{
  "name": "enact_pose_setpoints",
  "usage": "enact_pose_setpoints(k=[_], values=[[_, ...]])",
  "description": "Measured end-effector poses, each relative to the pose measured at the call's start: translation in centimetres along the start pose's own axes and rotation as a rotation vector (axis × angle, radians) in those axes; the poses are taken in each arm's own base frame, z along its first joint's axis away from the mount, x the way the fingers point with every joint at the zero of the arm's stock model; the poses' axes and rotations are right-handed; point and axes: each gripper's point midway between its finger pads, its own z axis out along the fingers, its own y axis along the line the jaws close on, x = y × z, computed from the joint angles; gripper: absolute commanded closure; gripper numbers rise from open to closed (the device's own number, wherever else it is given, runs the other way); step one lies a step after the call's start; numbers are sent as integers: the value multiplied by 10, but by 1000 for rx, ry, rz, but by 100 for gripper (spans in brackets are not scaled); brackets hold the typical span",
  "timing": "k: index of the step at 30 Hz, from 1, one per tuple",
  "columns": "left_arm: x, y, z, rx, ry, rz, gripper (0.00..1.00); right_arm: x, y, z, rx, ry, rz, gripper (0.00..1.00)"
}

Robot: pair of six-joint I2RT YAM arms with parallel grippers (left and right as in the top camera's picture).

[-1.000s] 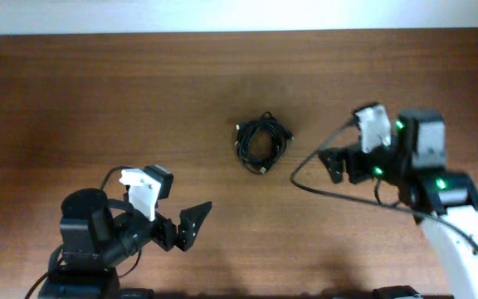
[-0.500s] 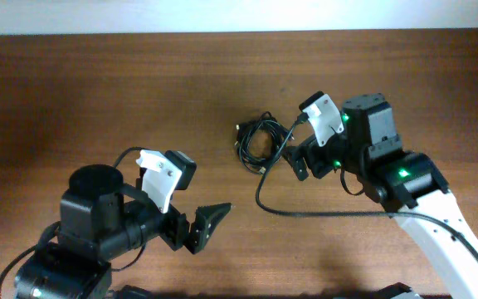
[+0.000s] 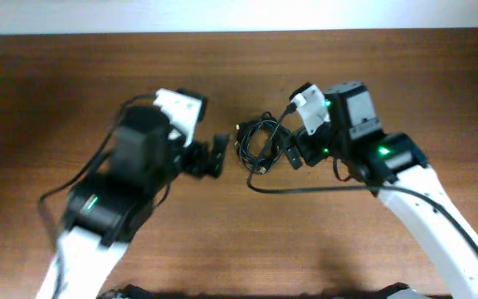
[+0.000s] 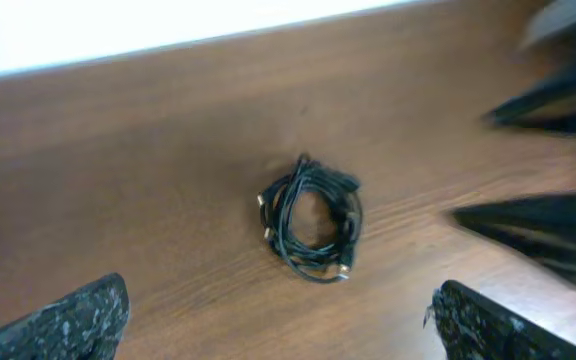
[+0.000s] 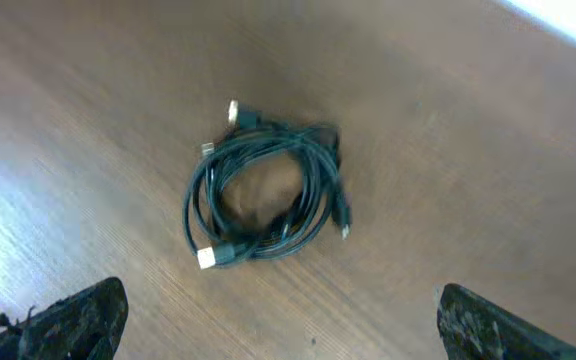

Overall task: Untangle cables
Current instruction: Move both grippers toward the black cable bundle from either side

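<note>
Over mid-table, left gripper (image 3: pixel 216 155): jaws spread wide, nothing in them. In its wrist view the fingertips (image 4: pixel 78 322) sit in the bottom corners with bare wood between. It's just left of the cables (image 3: pixel 260 143), close, with a gap showing overhead. Right gripper (image 3: pixel 294 154): jaws also spread wide, empty. Its fingertips (image 5: pixel 73 320) are in the bottom corners of its wrist view, with the bundle ahead of them. It's just right of the bundle. Can't tell contact from overhead, because the arm's own thicker cable crosses there. The cables are one small black coil, flat on the table (image 3: pixel 73 75), between the two grippers. Wrist views show several thin loops wound together into a rough ring, with small plugs (image 5: pixel 208 258) poking out at the rim. Dark blurred fingers (image 4: pixel 538 225) of the right gripper show at the right of the left wrist view. Left arm is motion-blurred overhead. A pale wall strip (image 3: pixel 239 15) runs along the far table edge.
</note>
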Motion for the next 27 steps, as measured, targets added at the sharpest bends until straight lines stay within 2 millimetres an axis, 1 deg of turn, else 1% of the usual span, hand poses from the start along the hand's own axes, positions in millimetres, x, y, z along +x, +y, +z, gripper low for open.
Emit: enact_pose_setpoints(k=[1, 3, 4, 5, 7, 9, 11, 13, 14, 15, 18, 21, 23, 27], values=[[3, 1, 26, -8, 41, 3, 1, -9, -2, -13, 19, -34, -5, 1], [5, 0, 60, -11, 72, 7, 1, -25, -9, -43, 81, -102, -13, 2], [10, 0, 76, -12, 96, 7, 1, -27, -15, -58, 129, -124, -14, 2], [11, 1, 88, -14, 103, 7, 1, -27, -20, -68, 169, -133, -12, 2], [7, 1, 95, -15, 88, 6, 1, -26, -29, -78, 232, -142, -2, 2], [-5, 6, 99, -46, 38, -2, 1, -25, -38, -87, 291, -147, 8, 2], [-14, 13, 103, -97, 0, -12, 1, -25, -42, -91, 314, -150, 13, 2], [-17, 17, 114, -127, -17, -15, 1, -24, -43, -92, 326, -145, 14, 2], [-14, 17, 125, -132, -6, -14, 1, -23, -44, -93, 330, -143, 14, 2], [-5, 17, 141, -133, 24, -11, 1, -23, -44, -92, 332, -140, 15, 2], [18, 12, 177, -101, 96, -10, 1, -20, -45, -92, 337, -130, 15, 2], [49, 3, 207, -47, 188, -9, 1, -17, -45, -92, 341, -118, 16, 1], [64, -6, 217, 1, 235, -13, 1, -16, -45, -92, 342, -113, 16, 1], [84, -11, 228, 33, 298, -19, 1, -14, -45, -92, 340, -102, 16, 2]])
